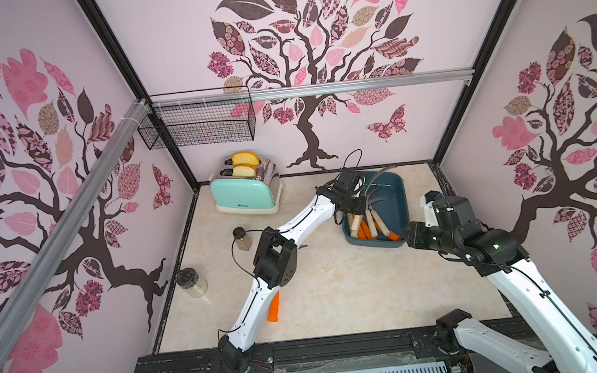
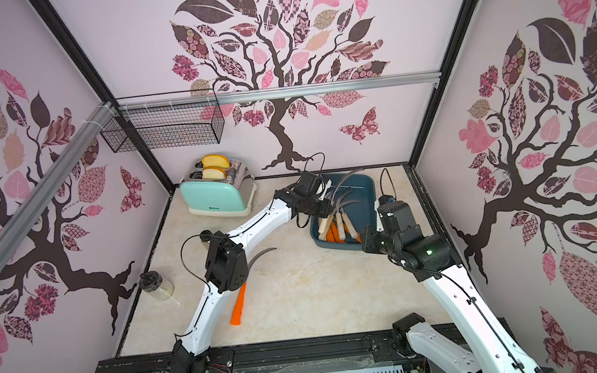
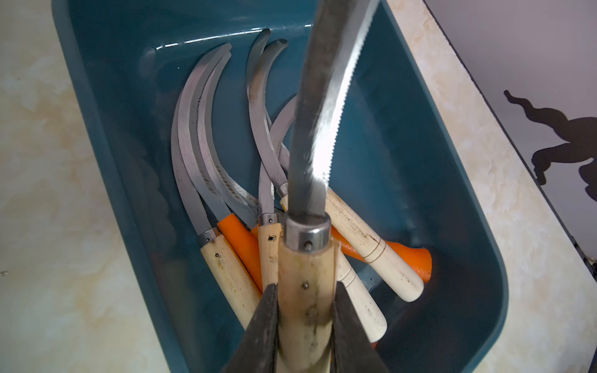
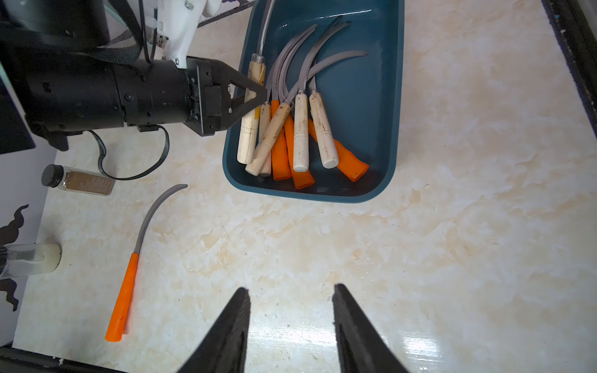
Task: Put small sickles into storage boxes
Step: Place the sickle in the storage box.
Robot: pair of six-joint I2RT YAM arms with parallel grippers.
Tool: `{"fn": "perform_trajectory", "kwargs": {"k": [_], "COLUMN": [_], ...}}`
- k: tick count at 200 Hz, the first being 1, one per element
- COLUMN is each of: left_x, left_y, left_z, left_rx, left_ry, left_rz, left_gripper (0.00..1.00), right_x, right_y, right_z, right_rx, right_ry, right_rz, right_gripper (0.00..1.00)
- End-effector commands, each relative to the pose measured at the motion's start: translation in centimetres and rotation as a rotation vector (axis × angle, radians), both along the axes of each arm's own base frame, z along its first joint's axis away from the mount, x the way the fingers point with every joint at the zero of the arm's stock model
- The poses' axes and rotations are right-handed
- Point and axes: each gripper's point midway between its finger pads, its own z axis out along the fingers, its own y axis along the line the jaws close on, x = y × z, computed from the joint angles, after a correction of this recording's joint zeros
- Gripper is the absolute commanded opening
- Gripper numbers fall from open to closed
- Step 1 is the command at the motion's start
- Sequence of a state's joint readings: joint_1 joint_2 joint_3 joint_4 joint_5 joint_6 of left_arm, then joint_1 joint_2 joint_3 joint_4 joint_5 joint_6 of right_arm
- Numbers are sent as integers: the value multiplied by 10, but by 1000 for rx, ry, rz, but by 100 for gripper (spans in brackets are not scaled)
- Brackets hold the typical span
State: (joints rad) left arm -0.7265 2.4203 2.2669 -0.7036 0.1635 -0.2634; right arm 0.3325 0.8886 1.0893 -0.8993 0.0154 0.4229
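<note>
Left pincer (image 3: 305, 286) clamped on a pale-wood sickle (image 3: 308, 226) — curved, serrated grey blade — right pincer (image 4: 291, 288) apart

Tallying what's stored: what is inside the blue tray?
A pile of sickles with wooden and orange handles; the left gripper holds another sickle over it. Lower ones are partly covered; count unclear.

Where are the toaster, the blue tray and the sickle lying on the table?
toaster (image 1: 244, 196): in a top view, mint side.
blue tray (image 4: 365, 106): right wrist view, bare floor.
loose sickle (image 4: 124, 297): right wrist view, orange handle.
</note>
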Motion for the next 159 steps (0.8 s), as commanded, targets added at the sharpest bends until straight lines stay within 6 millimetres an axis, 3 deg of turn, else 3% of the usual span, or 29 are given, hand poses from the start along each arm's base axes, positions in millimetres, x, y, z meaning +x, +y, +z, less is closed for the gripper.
{"fn": "perform_trajectory", "kwargs": {"k": [1,97,159], "left_x": [-6,-16,-30], "left_y": [-1,1,7], "left_z": [-19,-33,-59], "left_rx": [12,18,55], "left_ry": [44,104,192], "left_rz": [-7,-5,-11], "left_gripper": [0,2,4], "right_x": [-2,-3,-6], "right_y": [-4,-4,-5], "right_z": [-3,-6,-6], "right_rx": [-13,-12,-17], "right_ry": [4,3,-1], "right_rz": [-11,-7,-7], "right_gripper": [46,46,46]}}
